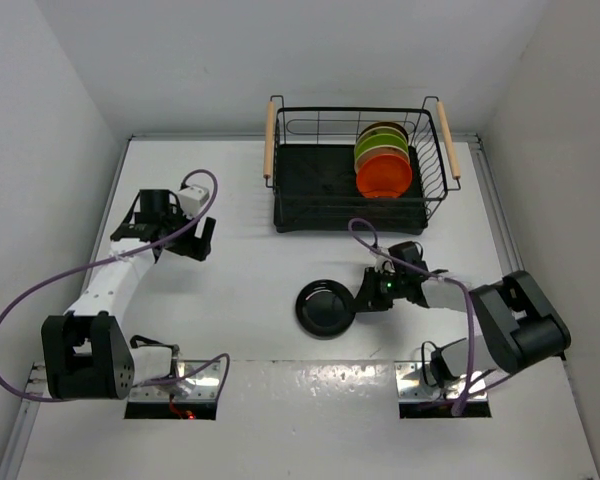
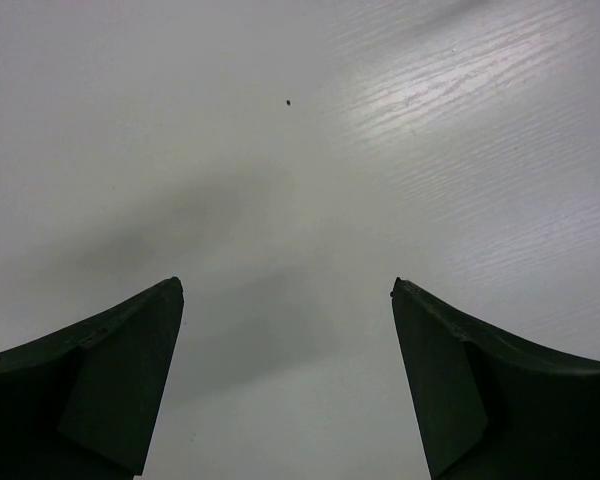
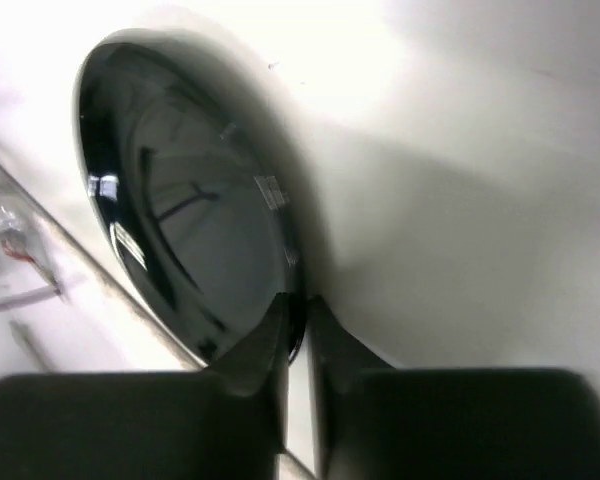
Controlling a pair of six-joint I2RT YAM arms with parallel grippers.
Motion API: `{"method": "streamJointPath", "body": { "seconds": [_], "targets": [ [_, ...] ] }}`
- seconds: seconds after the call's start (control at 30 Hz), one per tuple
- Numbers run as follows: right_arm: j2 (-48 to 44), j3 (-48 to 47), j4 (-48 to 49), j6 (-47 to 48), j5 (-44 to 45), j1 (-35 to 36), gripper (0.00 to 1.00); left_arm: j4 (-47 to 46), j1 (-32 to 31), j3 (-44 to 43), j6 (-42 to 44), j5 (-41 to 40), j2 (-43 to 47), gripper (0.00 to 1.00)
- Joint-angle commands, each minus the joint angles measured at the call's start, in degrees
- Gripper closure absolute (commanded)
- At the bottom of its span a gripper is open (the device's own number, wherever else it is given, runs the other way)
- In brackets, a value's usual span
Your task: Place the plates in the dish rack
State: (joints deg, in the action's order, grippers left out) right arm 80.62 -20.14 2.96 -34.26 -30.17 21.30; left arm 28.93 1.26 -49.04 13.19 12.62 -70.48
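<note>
The glossy black plate (image 1: 325,306) lies on the white table in front of the dish rack (image 1: 360,215). My right gripper (image 1: 364,297) is shut on the black plate's right rim; in the right wrist view the plate (image 3: 180,210) stands between the nearly closed fingertips (image 3: 298,300). The rack holds several plates upright at its right end: orange (image 1: 384,176) in front, lime green (image 1: 372,150) behind it, and others mostly hidden. My left gripper (image 1: 180,243) is open and empty over bare table at the left, also seen in the left wrist view (image 2: 288,290).
The dish rack's wooden handles (image 1: 270,138) stick out at both sides. White walls (image 1: 40,150) close in the table on the left, right and back. The arm bases (image 1: 80,355) sit at the near edge.
</note>
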Motion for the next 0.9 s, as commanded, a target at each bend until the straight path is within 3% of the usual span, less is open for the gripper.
{"method": "streamJointPath", "body": {
  "seconds": [0.0, 0.03, 0.2, 0.37, 0.43, 0.57, 0.67, 0.77, 0.8, 0.87],
  "targets": [
    [4.6, 2.7, 2.9, -1.5, 0.0, -2.7, 0.94, -1.6, 0.4, 0.2, -0.5, 0.8, 1.9, 0.1],
    [5.1, 2.8, 4.1, -1.7, -0.2, -2.9, 1.0, -1.6, 0.4, 0.2, -0.5, 0.8, 1.9, 0.1],
    [4.9, -2.0, -0.7, 4.1, -2.0, -3.2, 1.0, -1.6, 0.9, 0.2, -0.5, 0.8, 2.5, 0.1],
    [-4.5, -17.9, -17.2, 15.9, 2.0, 1.6, 1.0, -1.6, 1.5, 0.2, -0.5, 0.3, 2.5, 0.1],
    [-8.3, -27.7, -18.8, 22.2, 3.5, 2.0, 1.0, -1.6, 1.5, 0.2, -0.5, 0.3, 1.9, 0.1],
    [-12.2, -40.4, -13.8, 30.1, 5.7, 0.5, 1.0, -1.6, 2.0, 0.2, -0.5, 0.3, 1.3, 0.1],
    [-7.9, -55.4, -13.2, 36.2, 7.3, -1.3, 1.0, -1.6, 2.5, 0.2, -0.5, 0.3, 0.3, 0.1],
    [-5.3, -60.2, -10.4, 51.6, 13.0, -3.6, 1.0, -1.6, 3.1, 0.2, -0.5, -0.2, -0.3, 0.1],
    [-5.0, -59.6, -1.5, 53.1, 13.1, -4.8, 1.0, -1.6, 3.1, 0.2, -0.5, -0.2, -0.9, 0.1],
    [-3.5, -57.4, 4.8, 59.1, 10.3, -8.7, 1.0, -1.6, 3.1, -0.4, -0.5, -0.2, -1.5, 0.1]
  ]
}}
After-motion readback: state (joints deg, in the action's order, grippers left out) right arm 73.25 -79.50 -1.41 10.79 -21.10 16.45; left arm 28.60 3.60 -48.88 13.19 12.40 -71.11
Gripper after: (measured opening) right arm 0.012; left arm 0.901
